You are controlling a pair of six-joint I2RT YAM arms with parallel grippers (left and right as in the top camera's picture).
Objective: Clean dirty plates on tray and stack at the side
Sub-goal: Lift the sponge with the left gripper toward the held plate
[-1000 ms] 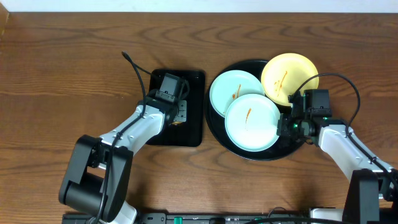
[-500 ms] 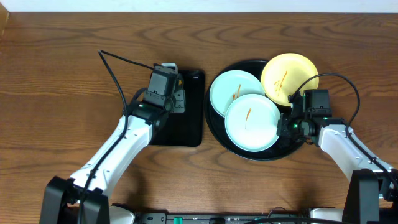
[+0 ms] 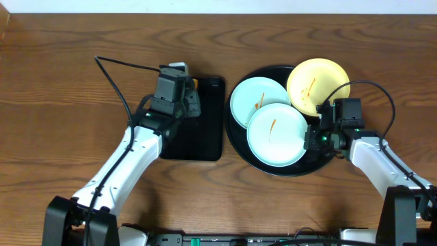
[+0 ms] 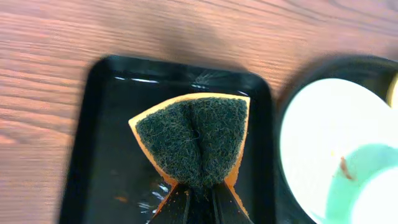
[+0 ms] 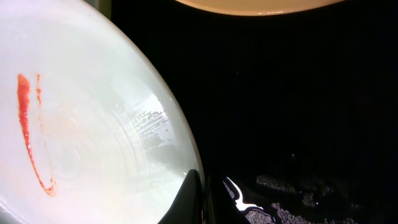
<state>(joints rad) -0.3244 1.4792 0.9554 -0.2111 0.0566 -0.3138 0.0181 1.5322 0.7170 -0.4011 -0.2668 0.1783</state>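
- Black fingers of the left gripper (image 4: 200, 204) are clenched on a sponge (image 4: 193, 140), pinching it so that its dark scouring face folds into a fan with the orange backing showing along the edges.
- Sponge and gripper hang above the small black rectangular tray (image 4: 93, 155); I cannot tell from the wrist view whether the sponge touches the tray floor.
- In the overhead view this tray sits just left of the round tray (image 3: 236, 141), with the left arm reaching in from the lower left over the wooden table (image 3: 68, 68).
- The right gripper (image 5: 202, 200) sits at the right-hand edge of the front mint-blue plate (image 3: 276, 134). Its two tips are drawn close together at the rim and seem to be nipping it, though the close, dark view makes this hard to confirm.
- That plate carries a thin reddish-orange streak (image 5: 25, 118) and partly overlaps the rear mint-blue plate (image 3: 254, 96), which has a small smear of its own.
- The yellow plate (image 3: 315, 82) lies at the back right, also marked with an orange line, its far edge over the tray's rim.
- All three plates are on the glossy round tray — none stands on the table beside it.
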